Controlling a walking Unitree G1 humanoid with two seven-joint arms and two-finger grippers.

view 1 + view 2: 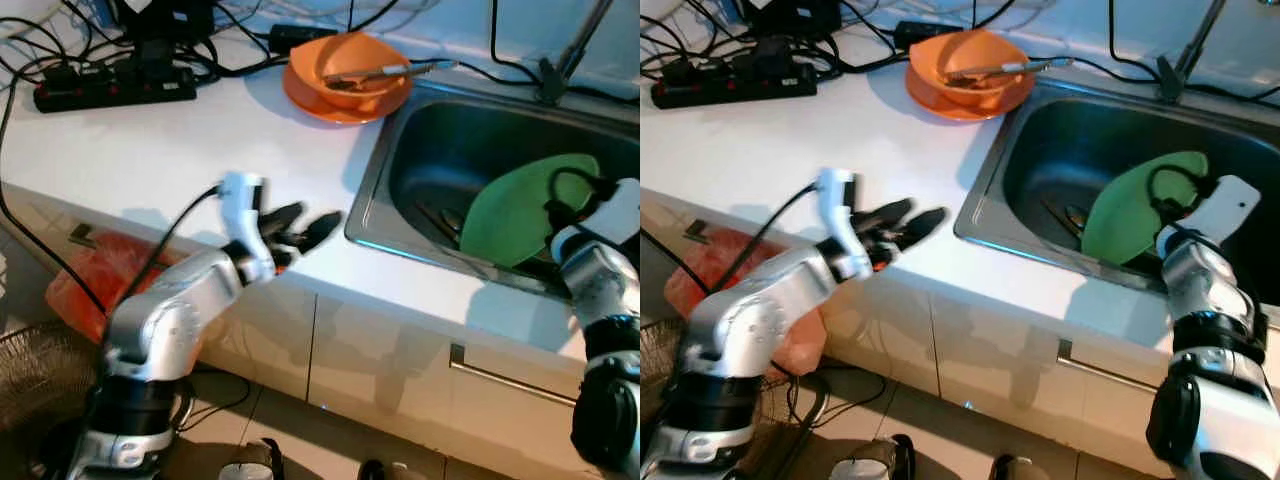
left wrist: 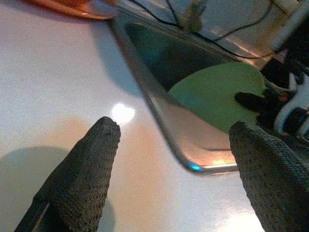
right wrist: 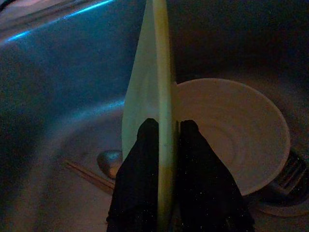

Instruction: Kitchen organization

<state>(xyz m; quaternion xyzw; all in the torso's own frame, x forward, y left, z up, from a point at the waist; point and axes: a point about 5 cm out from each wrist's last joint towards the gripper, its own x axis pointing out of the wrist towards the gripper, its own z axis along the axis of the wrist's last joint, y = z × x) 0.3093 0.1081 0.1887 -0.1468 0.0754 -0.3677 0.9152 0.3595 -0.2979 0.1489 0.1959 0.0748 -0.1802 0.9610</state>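
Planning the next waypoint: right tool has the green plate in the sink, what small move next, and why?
Probably lift the green plate straight up: the right tool is shut on its rim, the plate stands on edge inside the sink, and a bowl sits close behind it.

Green plate (image 1: pixel 515 212); orange bowl (image 1: pixel 350 72) — on a white counter (image 1: pixel 150 150); steel-grey sink (image 1: pixel 440 150); black power strip (image 1: pixel 115 85).

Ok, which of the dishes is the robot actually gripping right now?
The green plate, pinched on edge by the right gripper in the sink; the orange bowl sits untouched.
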